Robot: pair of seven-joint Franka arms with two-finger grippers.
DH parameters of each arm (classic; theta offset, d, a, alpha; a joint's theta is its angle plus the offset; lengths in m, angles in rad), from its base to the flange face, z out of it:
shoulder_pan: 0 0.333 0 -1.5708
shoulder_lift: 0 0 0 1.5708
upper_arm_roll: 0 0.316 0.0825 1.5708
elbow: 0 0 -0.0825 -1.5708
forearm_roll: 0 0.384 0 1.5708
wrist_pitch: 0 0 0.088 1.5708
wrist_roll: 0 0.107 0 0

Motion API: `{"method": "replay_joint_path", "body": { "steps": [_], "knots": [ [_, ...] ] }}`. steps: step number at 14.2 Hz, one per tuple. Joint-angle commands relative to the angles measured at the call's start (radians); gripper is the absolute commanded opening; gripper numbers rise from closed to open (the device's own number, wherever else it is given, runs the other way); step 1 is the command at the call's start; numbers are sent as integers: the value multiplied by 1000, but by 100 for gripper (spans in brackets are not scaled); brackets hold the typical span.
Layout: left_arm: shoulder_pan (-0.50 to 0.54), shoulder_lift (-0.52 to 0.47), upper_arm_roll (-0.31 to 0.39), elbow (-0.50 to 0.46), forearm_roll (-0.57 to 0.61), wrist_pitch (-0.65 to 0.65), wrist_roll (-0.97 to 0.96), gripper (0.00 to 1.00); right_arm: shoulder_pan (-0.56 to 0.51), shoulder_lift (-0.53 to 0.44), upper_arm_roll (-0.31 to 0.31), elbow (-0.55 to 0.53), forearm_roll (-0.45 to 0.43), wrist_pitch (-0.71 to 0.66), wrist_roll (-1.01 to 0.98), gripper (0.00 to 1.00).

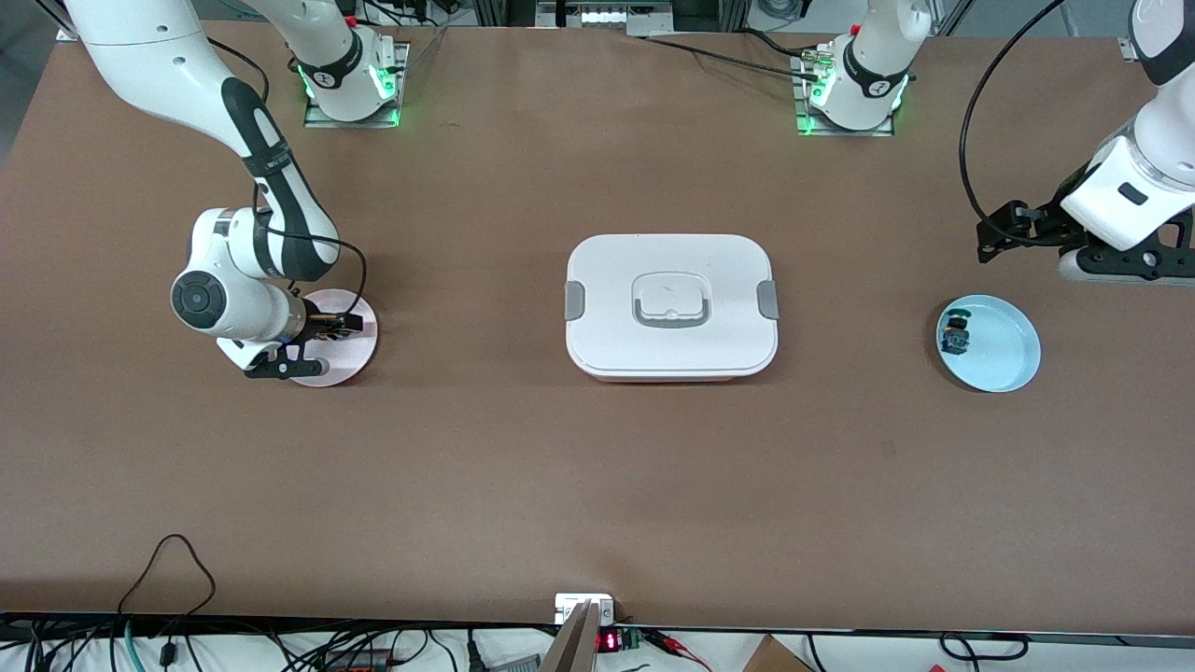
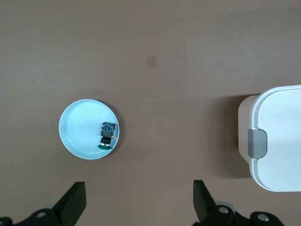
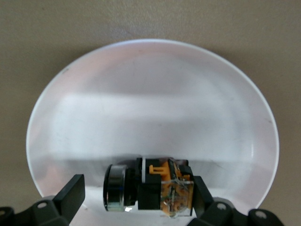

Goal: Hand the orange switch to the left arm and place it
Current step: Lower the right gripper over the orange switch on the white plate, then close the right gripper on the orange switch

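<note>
The orange switch (image 3: 150, 188) lies on its side on a pale pink plate (image 3: 150, 94), with a black body, a silver-rimmed cap and an orange end block. My right gripper (image 3: 136, 195) is open and down at the plate, one finger on each side of the switch. One fingertip (image 3: 200, 188) touches the orange end and the other stands clear of the cap. In the front view the right gripper (image 1: 336, 324) hides the switch on the pink plate (image 1: 359, 359). My left gripper (image 1: 994, 238) is open and empty, up over the table by the blue plate. The white box (image 1: 670, 303) sits mid-table.
A light blue plate (image 1: 1008, 359) at the left arm's end holds a small blue-and-green switch (image 1: 956, 336). Both show in the left wrist view, the plate (image 2: 80, 132) and the switch (image 2: 107, 134), along with the box's clip side (image 2: 277, 136). Cables run along the table's front edge.
</note>
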Motion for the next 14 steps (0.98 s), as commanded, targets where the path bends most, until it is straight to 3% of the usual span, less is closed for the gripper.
{"method": "replay_joint_path", "body": {
  "steps": [1, 10, 13, 14],
  "knots": [
    [-3, -3, 1, -2, 11, -5, 12, 100, -1, -13, 1, -16, 18, 11, 1, 100],
    [-3, -3, 1, -2, 11, -5, 12, 100, -6, -15, -2, -23, 12, 8, -39, 100],
    [-3, -3, 1, -2, 11, -5, 14, 100, -6, -16, -7, -32, 11, 5, -53, 48],
    [-3, -3, 1, -2, 11, -5, 14, 100, -6, -18, -7, -32, 11, 2, -60, 35]
  ]
}}
